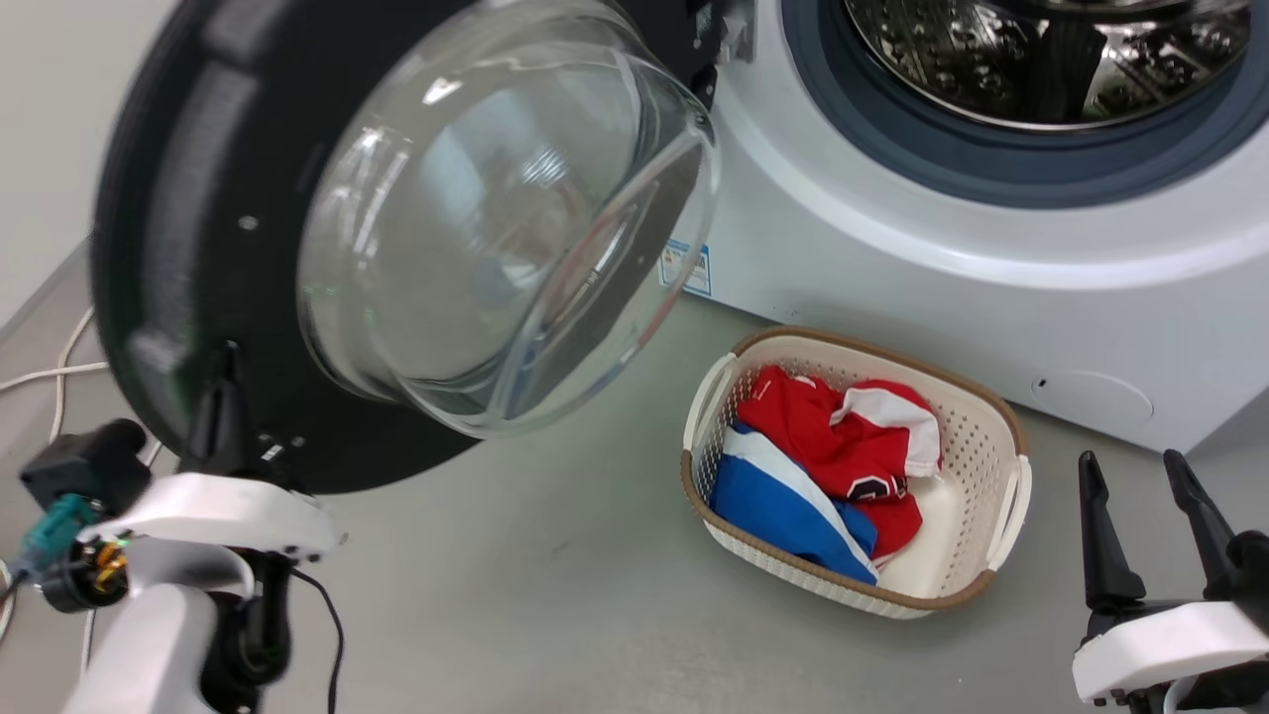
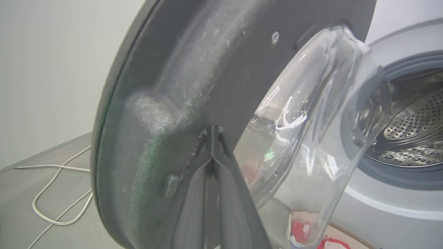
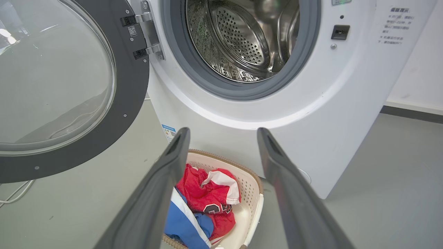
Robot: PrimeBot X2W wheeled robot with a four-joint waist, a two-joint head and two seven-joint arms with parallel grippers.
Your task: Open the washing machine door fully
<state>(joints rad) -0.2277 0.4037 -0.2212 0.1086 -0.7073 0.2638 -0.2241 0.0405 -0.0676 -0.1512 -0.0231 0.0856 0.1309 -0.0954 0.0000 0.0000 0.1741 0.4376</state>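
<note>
We count one washing machine door (image 1: 188, 248) with one glass bowl (image 1: 496, 218) at its centre, two hinge brackets (image 3: 147, 51), one steel drum (image 3: 242, 38), one basket (image 1: 1001, 416) and two pincers.

The left pincer (image 2: 211, 133) has its fingers pressed together, and their tips touch the door's black inner ring between the bowl and the outer rim. The door stands open straight ahead of that pincer, and its hinged edge is on the pincer's right. Being round, it has no long axis. It stands upright, and the bowl bulges back towards us.

Left of this pincer, past the door's free edge, lies open floor (image 2: 20, 207) with one white cable (image 2: 52, 193).

The right pincer (image 1: 1130, 466) has its fingers apart and is well apart from the door. The basket sits just ahead of it and to its left, and the drum is ahead and above.
</note>
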